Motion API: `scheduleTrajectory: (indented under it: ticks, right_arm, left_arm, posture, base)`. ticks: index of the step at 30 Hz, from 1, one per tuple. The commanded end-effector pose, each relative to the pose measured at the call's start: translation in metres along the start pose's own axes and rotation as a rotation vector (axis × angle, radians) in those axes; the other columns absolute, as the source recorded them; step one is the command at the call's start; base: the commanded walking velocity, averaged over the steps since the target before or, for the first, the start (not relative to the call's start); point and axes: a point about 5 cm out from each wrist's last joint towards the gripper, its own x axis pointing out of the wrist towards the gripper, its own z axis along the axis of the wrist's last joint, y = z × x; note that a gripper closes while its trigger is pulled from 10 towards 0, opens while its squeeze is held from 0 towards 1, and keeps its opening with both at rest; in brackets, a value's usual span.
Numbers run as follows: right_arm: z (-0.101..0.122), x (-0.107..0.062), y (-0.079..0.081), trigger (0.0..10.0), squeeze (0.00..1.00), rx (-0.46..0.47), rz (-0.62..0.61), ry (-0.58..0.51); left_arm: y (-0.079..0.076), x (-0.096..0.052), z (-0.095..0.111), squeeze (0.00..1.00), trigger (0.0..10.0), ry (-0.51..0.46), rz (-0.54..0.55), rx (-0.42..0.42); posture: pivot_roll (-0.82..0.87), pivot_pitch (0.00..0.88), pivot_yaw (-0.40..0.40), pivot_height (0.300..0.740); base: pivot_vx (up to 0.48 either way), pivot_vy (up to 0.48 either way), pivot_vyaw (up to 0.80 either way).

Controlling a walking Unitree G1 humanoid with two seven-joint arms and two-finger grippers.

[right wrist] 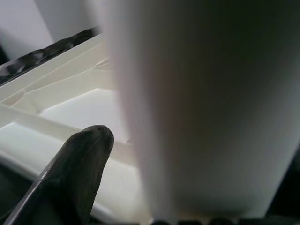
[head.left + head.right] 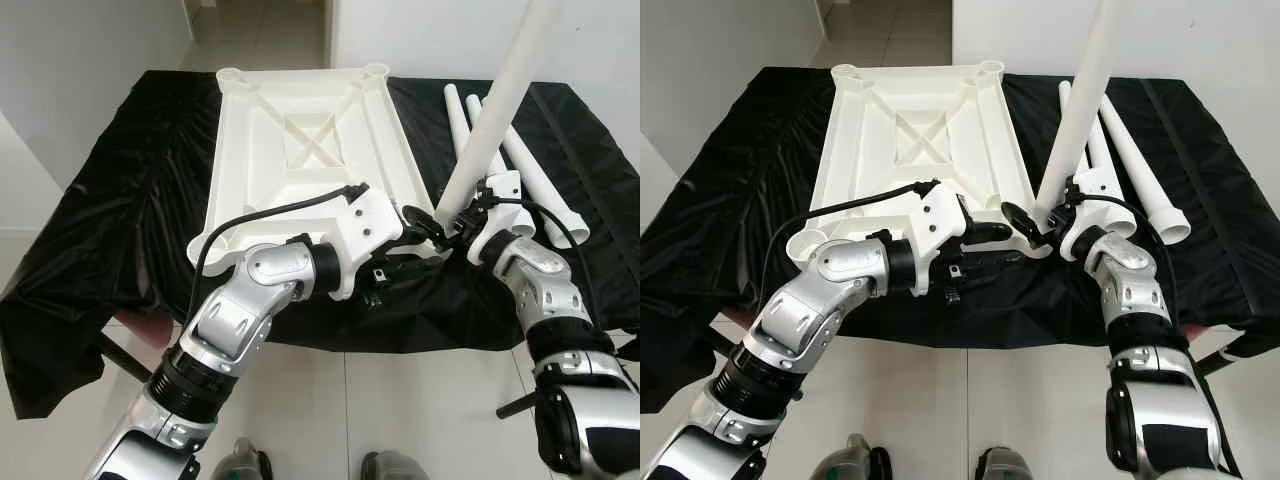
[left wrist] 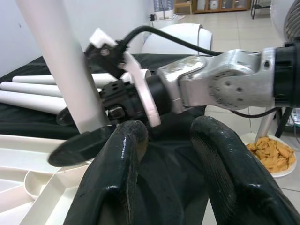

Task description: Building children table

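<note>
Right gripper [image 2: 1052, 222] is gripping the first leg [image 2: 1080, 100] at the top's [image 2: 910, 130] corner socket; left gripper [image 3: 161, 154] is hovering parted; spare legs [image 2: 1130, 150] waiting

Black cloth [image 2: 120, 200], glossy, wrinkled, draped over work surface, hanging off edges. Pale tiled floor [image 2: 420, 400]. White plate [image 3: 276, 161] of yellow crisps (floor level, partly hidden). White walls [image 2: 80, 60].

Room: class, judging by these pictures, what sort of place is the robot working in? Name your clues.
Probably a room in a home, set up for assembly work. Clues: pale floor tiles, plain white walls, and a cloth-covered table holding a white upturned tabletop with loose legs beside it.
</note>
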Motion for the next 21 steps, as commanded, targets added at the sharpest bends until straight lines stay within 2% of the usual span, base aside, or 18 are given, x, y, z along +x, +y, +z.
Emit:
scheduleTrajectory:
  ticks: [1, 3, 4, 5, 6, 7, 21]
  right_arm:
    - [-0.006, 0.001, 0.000, 10.0, 0.00, -0.008, 0.006, 0.033]
    - [-0.008, 0.002, 0.000, 10.0, 0.00, -0.012, 0.007, 0.050]
    - [-0.010, 0.002, 0.001, 9.5, 0.00, -0.004, 0.014, 0.062]
    - [-0.013, 0.002, 0.001, 4.5, 0.00, 0.004, 0.019, 0.074]
    - [-0.015, 0.001, 0.000, 2.5, 0.00, 0.009, 0.025, 0.082]
    - [-0.017, 0.000, 0.000, 0.0, 0.00, 0.011, 0.031, 0.095]
    - [-0.021, -0.004, -0.002, 0.0, 0.00, 0.012, 0.047, 0.110]
  left_arm:
    - [0.001, 0.000, 0.004, 0.00, 10.0, -0.001, 0.014, 0.018]
    - [0.001, -0.001, 0.004, 0.00, 10.0, 0.000, 0.014, 0.018]
    - [0.001, -0.001, 0.004, 0.00, 10.0, 0.000, 0.014, 0.017]
    - [0.001, -0.001, 0.004, 0.00, 10.0, 0.000, 0.014, 0.017]
    - [0.001, -0.001, 0.004, 0.00, 10.0, 0.000, 0.015, 0.017]
    - [0.001, -0.001, 0.004, 0.00, 10.0, 0.001, 0.015, 0.017]
    - [0.000, -0.001, 0.004, 0.00, 10.0, -0.002, 0.009, 0.017]
  posture:
    - [-0.03, 0.051, 0.051, 0.740]
    - [-0.03, 0.051, 0.051, 0.740]
    - [-0.03, 0.051, 0.051, 0.740]
    - [-0.03, 0.051, 0.051, 0.740]
    - [-0.03, 0.051, 0.051, 0.740]
    - [-0.03, 0.051, 0.051, 0.740]
    - [-0.04, 0.058, 0.055, 0.740]
  base:
    - [0.000, 0.000, 0.00]
    - [0.000, 0.000, 0.00]
    - [0.000, 0.000, 0.00]
    - [0.000, 0.000, 0.00]
    - [0.000, 0.000, 0.00]
    - [0.000, 0.000, 0.00]
    - [0.000, 0.000, 0.00]
